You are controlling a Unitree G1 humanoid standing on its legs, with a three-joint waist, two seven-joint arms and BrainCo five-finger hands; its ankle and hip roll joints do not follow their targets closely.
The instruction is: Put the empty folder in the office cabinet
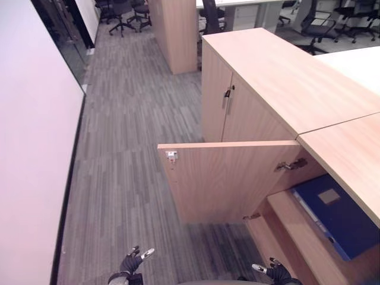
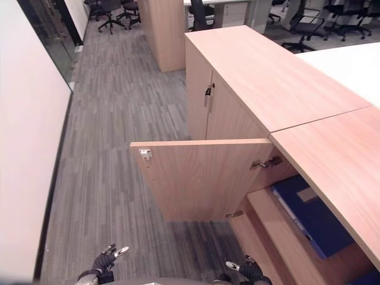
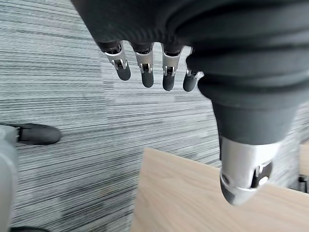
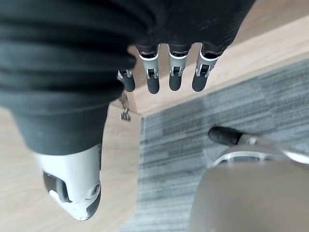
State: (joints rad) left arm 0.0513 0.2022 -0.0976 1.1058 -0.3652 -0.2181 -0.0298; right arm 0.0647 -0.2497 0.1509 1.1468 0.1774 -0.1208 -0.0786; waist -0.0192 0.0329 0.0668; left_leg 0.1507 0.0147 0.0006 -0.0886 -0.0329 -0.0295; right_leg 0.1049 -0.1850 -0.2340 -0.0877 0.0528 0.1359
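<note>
Blue folder (image 1: 335,215) lying flat on a shelf inside the pale wood office cabinet (image 1: 285,83), showing at about four o'clock in the head views, under the overhanging cabinet top and touching neither hand. Standing wide open at the centre, the cabinet door (image 1: 228,178), swung out over the grey striped carpet (image 1: 127,148), its hinges catching the light at three o'clock. Hanging low at seven o'clock, the left hand (image 1: 132,261), fingers (image 3: 146,72) straight and relaxed, slightly spread, holding nothing, with the door's top edge showing beyond it in the left wrist view. Hanging low at five o'clock, the right hand (image 1: 274,272), likewise slack and empty, fingers (image 4: 175,72) dangling over carpet and wood. Judging from this, placing looking done, with the folder already resting in its compartment and both arms clear. Likely remaining: closing the door, calling for a hand reaching to its free edge at nine o'clock of the panel and pushing it round toward the cabinet front, the folder lying clear of the shelf's front edge. Office chairs (image 1: 127,12) sitting far off at twelve o'clock.
</note>
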